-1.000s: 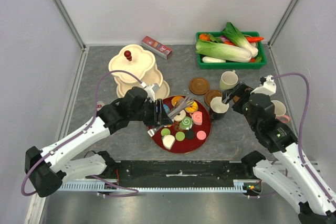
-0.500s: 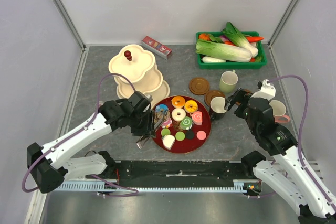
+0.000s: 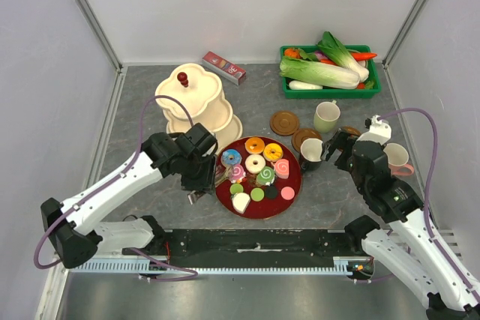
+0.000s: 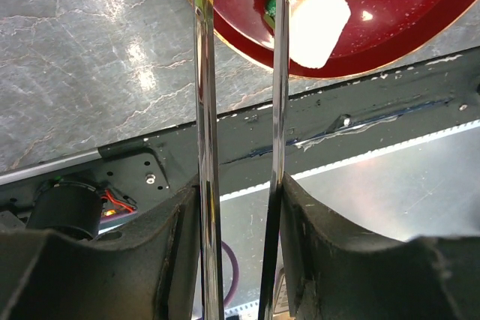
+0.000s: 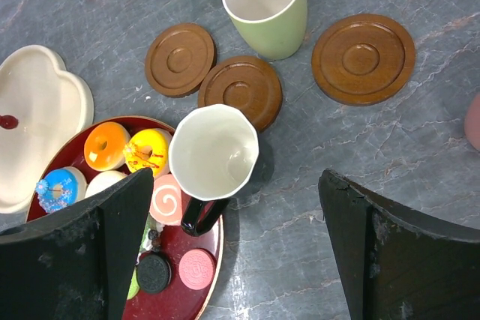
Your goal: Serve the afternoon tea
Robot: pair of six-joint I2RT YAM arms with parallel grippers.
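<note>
My left gripper (image 3: 208, 177) is shut on metal tongs (image 4: 204, 103) beside the left edge of the dark red plate (image 3: 294, 185). The tongs' blades stand apart with nothing between them. The plate holds donuts, such as a blue one (image 3: 231, 157), swirl cakes (image 3: 282, 168) and round sweets (image 5: 198, 268). My right gripper (image 5: 236, 185) is open above and just right of a black mug with a white inside (image 5: 214, 157). That mug stands at the plate's right edge. A pale green mug (image 3: 326, 115) and brown coasters (image 3: 284, 122) stand behind.
A cream tiered stand (image 3: 191, 103) is left of the plate. A red box (image 3: 223, 67) and a green crate of vegetables (image 3: 330, 73) sit at the back. A pink and white mug (image 3: 398, 159) is beside my right arm.
My left gripper has drawn back leftward with the tongs, off the sweets to the plate's left edge. The blue donut now shows on the plate. The right gripper has shifted slightly right.
</note>
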